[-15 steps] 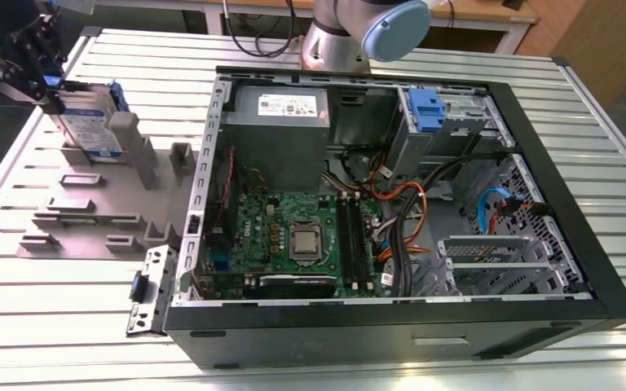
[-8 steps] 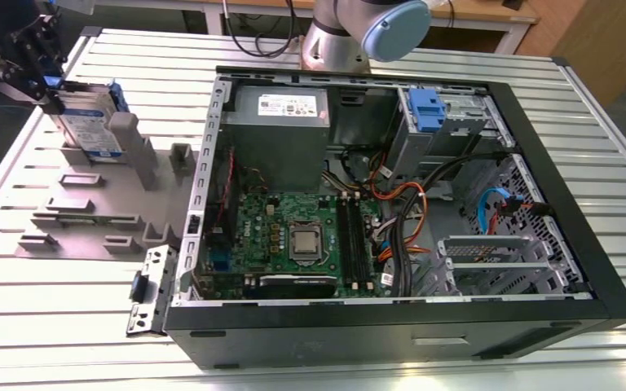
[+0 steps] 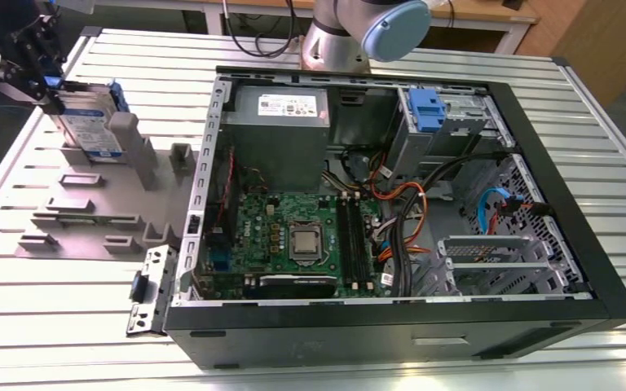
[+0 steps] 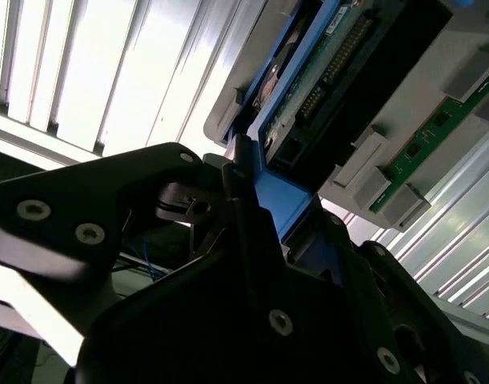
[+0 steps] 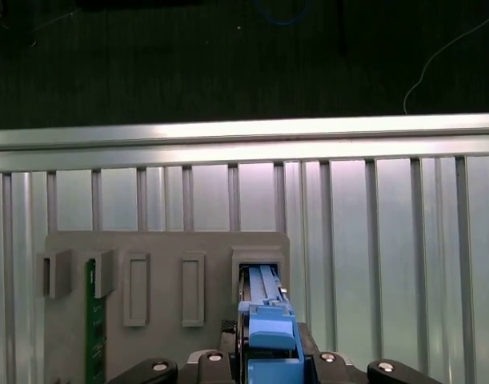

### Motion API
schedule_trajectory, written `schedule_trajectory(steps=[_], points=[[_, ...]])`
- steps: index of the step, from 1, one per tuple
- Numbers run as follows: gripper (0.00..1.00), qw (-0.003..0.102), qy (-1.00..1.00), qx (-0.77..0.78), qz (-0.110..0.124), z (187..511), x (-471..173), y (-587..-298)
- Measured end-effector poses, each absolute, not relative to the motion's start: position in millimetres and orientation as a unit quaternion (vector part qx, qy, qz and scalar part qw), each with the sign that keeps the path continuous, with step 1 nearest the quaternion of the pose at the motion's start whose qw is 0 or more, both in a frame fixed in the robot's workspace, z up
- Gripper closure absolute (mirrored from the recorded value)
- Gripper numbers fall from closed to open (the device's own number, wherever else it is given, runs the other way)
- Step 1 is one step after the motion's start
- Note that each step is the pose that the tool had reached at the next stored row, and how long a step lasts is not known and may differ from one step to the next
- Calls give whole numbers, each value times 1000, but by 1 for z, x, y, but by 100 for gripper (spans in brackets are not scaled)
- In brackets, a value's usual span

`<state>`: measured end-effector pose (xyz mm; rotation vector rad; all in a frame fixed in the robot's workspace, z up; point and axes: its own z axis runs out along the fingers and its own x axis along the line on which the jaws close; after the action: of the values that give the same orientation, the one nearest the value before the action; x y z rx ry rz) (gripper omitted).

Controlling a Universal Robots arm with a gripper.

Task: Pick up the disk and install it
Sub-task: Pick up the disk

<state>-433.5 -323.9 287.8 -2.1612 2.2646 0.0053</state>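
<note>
The disk [image 3: 87, 122] stands on edge in a slot of the grey holder [image 3: 128, 163], at the exterior view's left, beside the open computer case. It is silver with a white-and-blue label and blue rails. My gripper [image 3: 56, 88] is at the disk's upper end. In the first wrist view the blue rail [image 5: 264, 316] sits tight between my dark fingers [image 5: 241, 336], with the disk's lower end still in the holder's slot [image 5: 260, 268]. In the second wrist view the fingers [image 4: 240, 172] clamp the blue rail [image 4: 280, 200], and the disk's circuit-board side [image 4: 328, 68] runs away from them.
The open computer case [image 3: 209, 163] takes up the middle of the slatted table, with a blue latch piece [image 3: 426, 110] in its drive bay and a grey box [image 3: 280, 110] beside it. A green memory stick [image 5: 92, 320] stands in another holder slot. The arm's base [image 3: 341, 37] is behind the case.
</note>
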Motion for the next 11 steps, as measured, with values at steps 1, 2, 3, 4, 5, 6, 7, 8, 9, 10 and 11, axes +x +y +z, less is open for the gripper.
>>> schedule_trajectory(steps=[1,2,3,4,5,6,7,8,9,10,11], points=[[63,6,723,-691,2,288,-433,-324],[63,6,723,-691,2,288,-433,-324],[63,6,723,-691,2,288,-433,-324],[63,6,723,-691,2,288,-433,-324],[63,6,722,-692,2,288,-433,-324],[63,6,721,-693,2,288,-433,-324],[63,6,720,-694,2,288,-433,-324],[63,6,720,-694,2,288,-433,-324],[63,6,720,-694,2,288,-433,-324],[63,6,720,-694,2,288,-433,-324],[63,6,720,-694,2,288,-433,-324]])
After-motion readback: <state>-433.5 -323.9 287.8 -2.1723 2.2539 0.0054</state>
